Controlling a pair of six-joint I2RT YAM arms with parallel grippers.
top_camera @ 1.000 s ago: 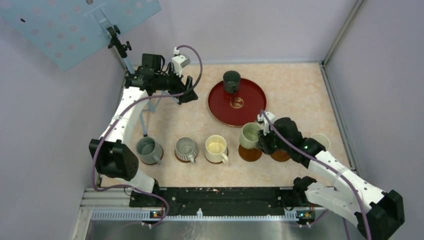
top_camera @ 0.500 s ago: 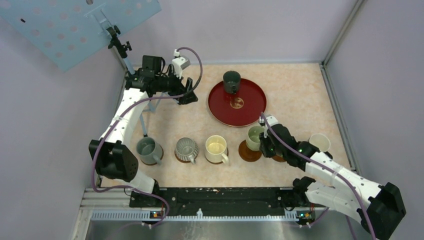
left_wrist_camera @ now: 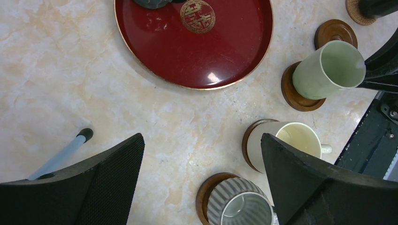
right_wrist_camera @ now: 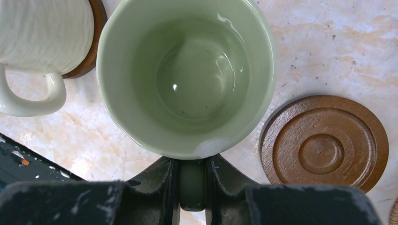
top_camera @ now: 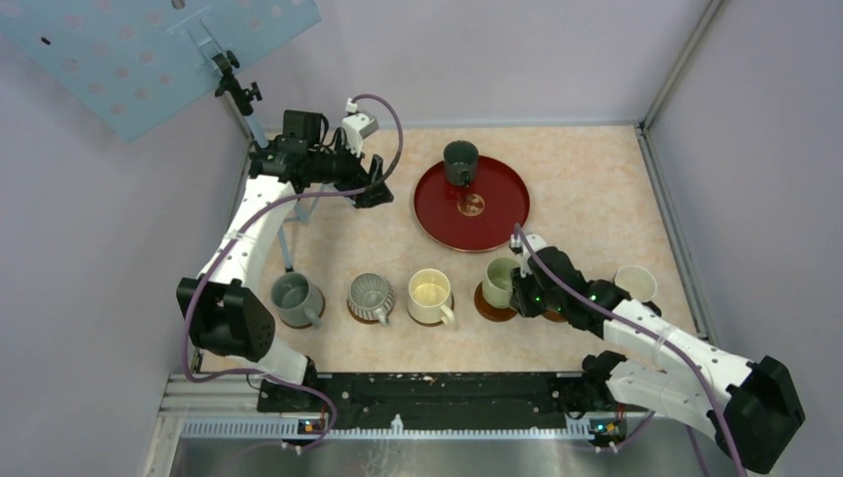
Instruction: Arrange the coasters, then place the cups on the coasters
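Observation:
My right gripper (right_wrist_camera: 191, 182) is shut on the handle of the pale green cup (right_wrist_camera: 185, 75). It holds that cup (top_camera: 497, 279) upright over a brown coaster (top_camera: 494, 304); I cannot tell whether the cup touches it. A bare coaster (right_wrist_camera: 325, 143) lies just to the right. The grey cup (top_camera: 293, 296), ribbed cup (top_camera: 371, 295) and cream cup (top_camera: 429, 293) each stand on a coaster in the front row. A dark cup (top_camera: 460, 161) stands on the red tray (top_camera: 487, 224). An off-white cup (top_camera: 636, 283) stands at the right. My left gripper (top_camera: 376, 179) hangs open and empty, high at the back left.
A camera stand with thin legs (top_camera: 288, 229) occupies the left side, and one rubber-tipped leg (left_wrist_camera: 61, 154) shows in the left wrist view. Walls close in the table on three sides. The black rail (top_camera: 427, 393) with the arm bases runs along the near edge.
My right gripper has come down and toward the front with the green cup, bringing it over the coaster. The left arm has barely moved.

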